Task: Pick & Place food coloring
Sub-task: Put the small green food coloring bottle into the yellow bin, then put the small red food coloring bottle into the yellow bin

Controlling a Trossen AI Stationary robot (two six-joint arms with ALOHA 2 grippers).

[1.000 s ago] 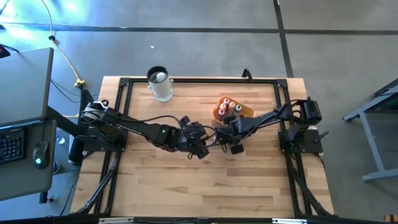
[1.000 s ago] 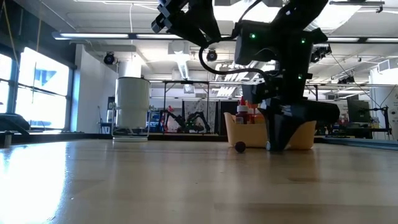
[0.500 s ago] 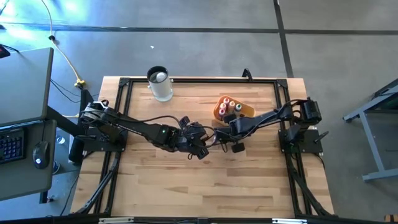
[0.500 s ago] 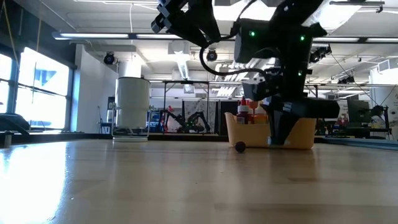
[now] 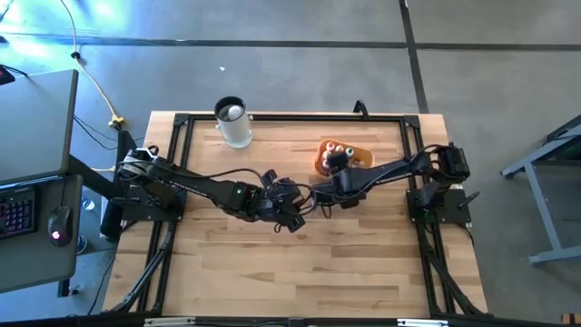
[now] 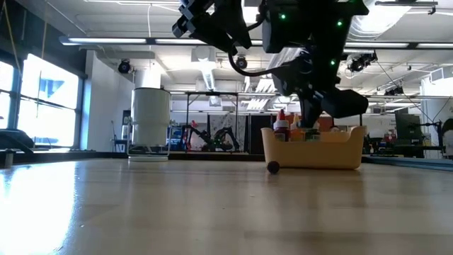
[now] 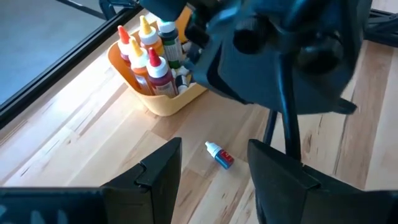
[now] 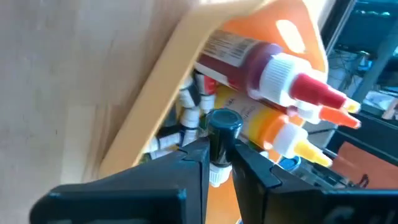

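An orange-yellow tray [image 5: 360, 156] at the table's far right middle holds several food coloring bottles [image 7: 152, 56] standing upright with pointed caps. My right gripper [image 8: 219, 158] hangs at the tray's near rim [image 6: 311, 134], shut on a small bottle with a dark round base [image 8: 222, 130]. One more small bottle [image 7: 219, 155], white-capped, lies on its side on the table in front of the tray. My left gripper [image 7: 214, 168] hovers open above mid-table, its fingers on either side of that lying bottle in the wrist view, well above it. My right gripper pinches the small bottle between its two fingers around its body. The dark base end sticks out past the fingertips. The fingers slant downward toward the tray. The bottle is lifted clear of the table, close to the tray's inside.
A tall white canister with a dark rim [image 5: 234, 123] stands at the far left of the table. Black frame rails run along the table edges [image 5: 272, 118]. Bare wood lies toward the near edge [image 5: 300, 272].
My right gripper has risen from the table top beside the tray and tipped, moving toward the tray; it now stands up at the tray's rim with the small bottle between its fingers. The white-capped bottle has stayed lying on the table.
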